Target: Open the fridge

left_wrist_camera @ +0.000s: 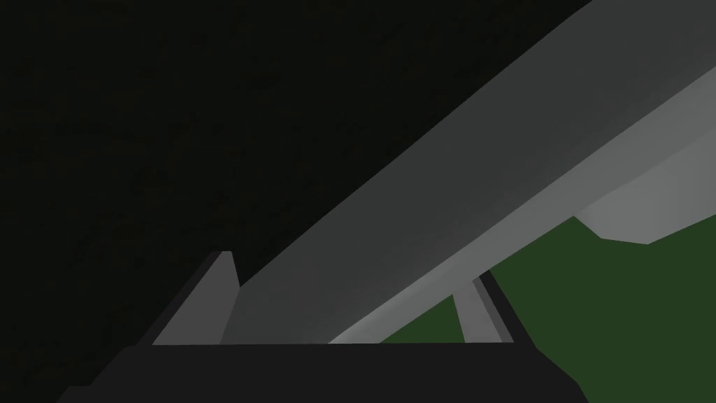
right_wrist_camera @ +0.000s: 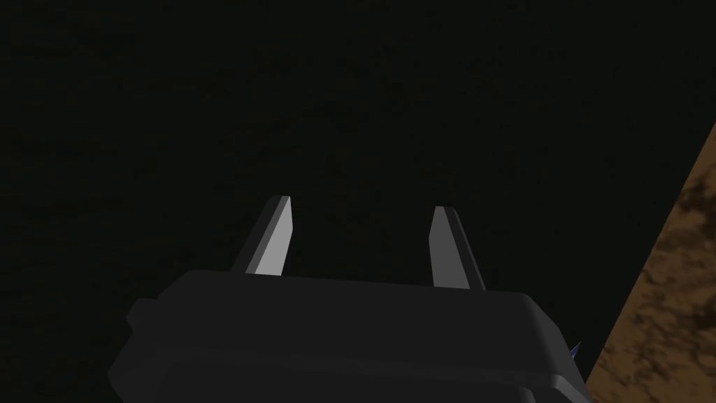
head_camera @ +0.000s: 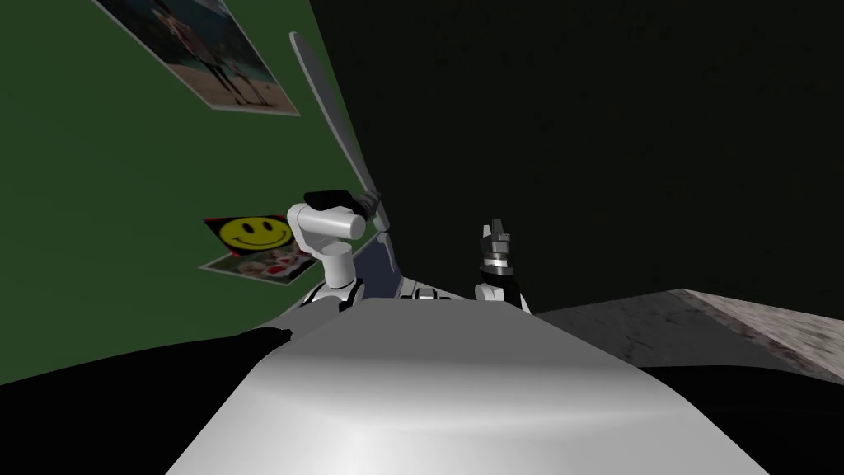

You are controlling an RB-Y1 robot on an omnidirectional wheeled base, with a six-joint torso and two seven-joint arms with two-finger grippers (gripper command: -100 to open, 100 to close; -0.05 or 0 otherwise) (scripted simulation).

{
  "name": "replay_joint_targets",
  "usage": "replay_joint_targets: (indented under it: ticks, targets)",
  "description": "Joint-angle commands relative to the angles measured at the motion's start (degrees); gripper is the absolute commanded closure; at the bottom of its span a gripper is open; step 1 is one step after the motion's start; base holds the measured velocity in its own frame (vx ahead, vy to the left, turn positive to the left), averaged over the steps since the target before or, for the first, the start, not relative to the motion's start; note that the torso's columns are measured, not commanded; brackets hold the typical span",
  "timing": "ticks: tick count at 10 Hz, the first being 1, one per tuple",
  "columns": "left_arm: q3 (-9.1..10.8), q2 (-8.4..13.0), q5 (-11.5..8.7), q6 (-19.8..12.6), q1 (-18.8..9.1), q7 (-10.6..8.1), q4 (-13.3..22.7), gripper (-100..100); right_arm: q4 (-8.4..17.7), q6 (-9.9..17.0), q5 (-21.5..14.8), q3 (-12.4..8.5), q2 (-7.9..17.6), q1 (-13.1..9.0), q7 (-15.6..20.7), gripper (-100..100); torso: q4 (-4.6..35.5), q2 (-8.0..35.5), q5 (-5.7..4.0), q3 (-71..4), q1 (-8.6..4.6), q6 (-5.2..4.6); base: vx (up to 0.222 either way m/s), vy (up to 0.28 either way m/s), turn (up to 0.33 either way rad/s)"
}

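Note:
The fridge door (head_camera: 124,165) is dark green, with a long grey handle (head_camera: 330,107) running along its edge. My left gripper (head_camera: 372,202) is at the lower part of this handle. In the left wrist view the handle (left_wrist_camera: 433,189) passes as a broad grey bar between the fingers of the left gripper (left_wrist_camera: 353,266), which stand wide apart on either side of it, with the green door (left_wrist_camera: 594,301) behind. My right gripper (head_camera: 497,227) is raised to the right of the handle, facing a very dark flat surface. The right gripper (right_wrist_camera: 362,204) is open with nothing in it.
A photo (head_camera: 222,58) and a yellow smiley picture (head_camera: 251,232) are stuck on the green door. A grey marbled counter (head_camera: 659,322) lies low on the right. A brown mottled surface (right_wrist_camera: 664,280) shows beside the right hand.

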State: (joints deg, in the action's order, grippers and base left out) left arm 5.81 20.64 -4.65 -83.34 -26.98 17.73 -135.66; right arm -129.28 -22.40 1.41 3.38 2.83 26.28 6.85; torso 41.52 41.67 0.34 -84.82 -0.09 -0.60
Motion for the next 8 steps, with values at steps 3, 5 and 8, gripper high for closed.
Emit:
replay_joint_targets:
  ticks: [3, 5, 8]
  targets:
    - [-3.57, -2.23, -3.68, -3.76, -0.42, 0.26, -4.18, 100, 0.00, 0.00, 0.00, -0.01, 0.01, 0.01, 0.00, 0, 0.20, -0.35, -0.17, -0.42, 0.16, 0.36, -0.190, -0.148, -0.123]
    - [-4.67, -2.91, -5.18, -5.05, -0.88, 0.51, -6.02, 100, 0.00, 0.00, 0.00, -0.01, 0.01, 0.02, 0.00, 0, 0.26, -0.26, -0.28, -0.40, -0.05, 0.34, -0.198, -0.125, -0.097]
    - [-5.34, -3.00, -6.71, -4.07, -1.63, 1.69, -5.78, 100, -0.01, 0.00, 0.00, -0.02, 0.02, 0.03, 0.00, 0, 0.45, -0.30, -0.39, -0.43, -0.05, 0.46, -0.156, -0.078, -0.051]
